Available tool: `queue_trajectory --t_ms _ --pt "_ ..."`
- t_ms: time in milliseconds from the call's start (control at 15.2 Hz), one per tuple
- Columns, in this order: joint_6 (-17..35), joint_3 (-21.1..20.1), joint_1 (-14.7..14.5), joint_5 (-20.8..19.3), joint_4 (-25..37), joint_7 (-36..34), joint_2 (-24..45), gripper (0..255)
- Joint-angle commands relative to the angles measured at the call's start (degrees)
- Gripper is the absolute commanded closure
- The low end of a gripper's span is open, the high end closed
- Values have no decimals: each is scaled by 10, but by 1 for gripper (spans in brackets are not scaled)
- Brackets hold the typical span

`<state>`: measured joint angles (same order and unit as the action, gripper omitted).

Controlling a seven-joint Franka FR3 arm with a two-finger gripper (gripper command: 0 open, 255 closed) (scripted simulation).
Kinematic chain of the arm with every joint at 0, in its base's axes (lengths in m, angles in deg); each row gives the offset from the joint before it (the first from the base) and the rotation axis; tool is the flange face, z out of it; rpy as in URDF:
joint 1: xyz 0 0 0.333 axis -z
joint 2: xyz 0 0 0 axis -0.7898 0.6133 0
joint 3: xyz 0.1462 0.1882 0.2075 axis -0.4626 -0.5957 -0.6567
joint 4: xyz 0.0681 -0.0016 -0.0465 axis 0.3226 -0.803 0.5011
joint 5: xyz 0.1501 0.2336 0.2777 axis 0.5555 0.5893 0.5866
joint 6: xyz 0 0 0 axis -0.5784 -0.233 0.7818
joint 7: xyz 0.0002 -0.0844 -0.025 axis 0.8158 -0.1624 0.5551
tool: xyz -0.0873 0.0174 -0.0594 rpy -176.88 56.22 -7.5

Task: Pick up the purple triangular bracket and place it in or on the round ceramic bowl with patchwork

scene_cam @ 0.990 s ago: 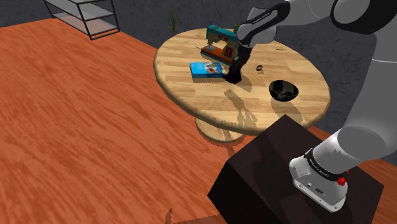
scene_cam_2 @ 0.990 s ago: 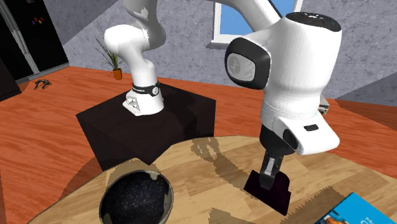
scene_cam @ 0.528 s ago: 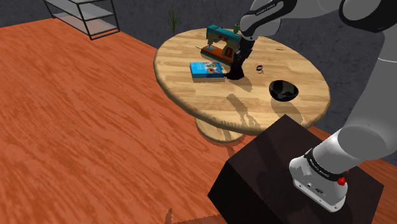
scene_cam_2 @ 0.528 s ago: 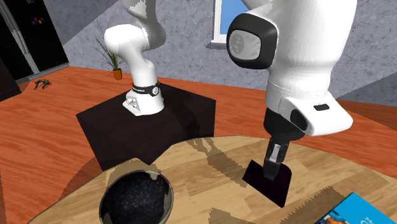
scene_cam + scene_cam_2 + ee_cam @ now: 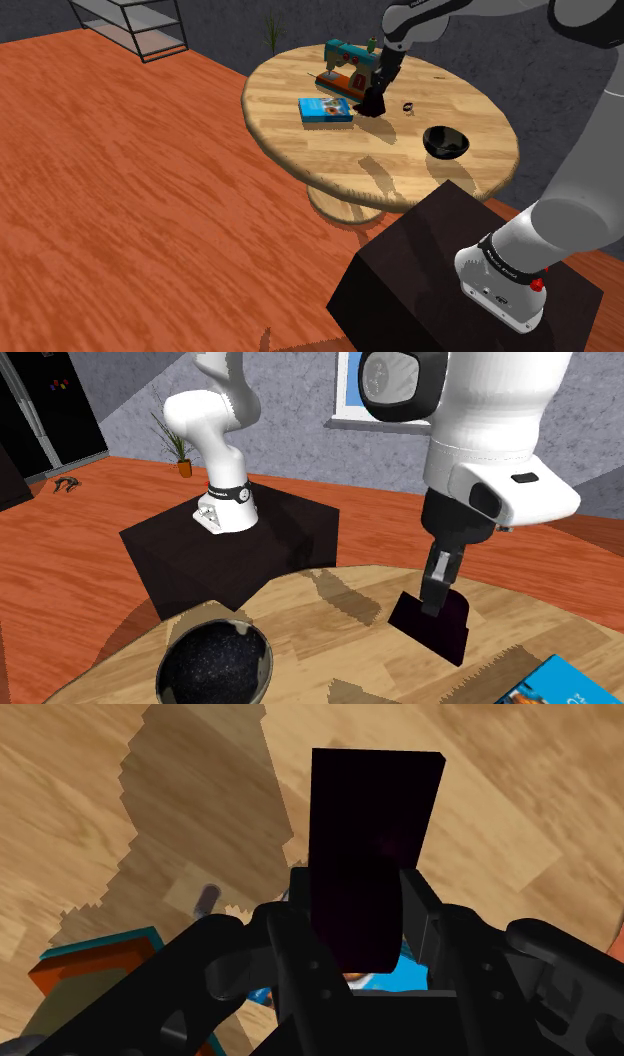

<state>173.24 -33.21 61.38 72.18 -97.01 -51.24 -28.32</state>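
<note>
A dark purple bracket (image 5: 371, 106) hangs a little above the round wooden table (image 5: 290, 140), clasped between the black fingers of my gripper (image 5: 375, 97), which is shut on it. In the second exterior view the bracket (image 5: 434, 626) dangles tilted below the gripper (image 5: 436, 598), clear of the tabletop (image 5: 330, 652). The wrist view has the bracket (image 5: 372, 834) sticking out past the gripper (image 5: 360, 909). The dark round bowl (image 5: 446, 142) sits on the table toward the shoulder view's right of the gripper, near the stand. The bowl (image 5: 214, 664) is at the second exterior view's lower left.
A teal and orange sewing machine (image 5: 346, 66) stands just behind the gripper, and a blue box (image 5: 326, 110) lies flat beside it; the box (image 5: 560, 687) also shows in the second exterior view. A small ring-like object (image 5: 408, 106) lies near the bracket. The black stand (image 5: 460, 270) adjoins the table.
My gripper has risen with the bracket, lifting it off the tabletop and a little toward the sewing machine. The bowl and box have not moved.
</note>
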Motion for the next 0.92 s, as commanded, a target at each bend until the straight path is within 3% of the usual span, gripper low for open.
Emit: queue_trajectory --t_ms 0,264,858 --pt "-14 1 0 -2 7 -1 -8 255" --pt "-35 2 -1 -4 17 -3 -18 255" --pt "-9 40 51 -12 -123 87 -130 255"
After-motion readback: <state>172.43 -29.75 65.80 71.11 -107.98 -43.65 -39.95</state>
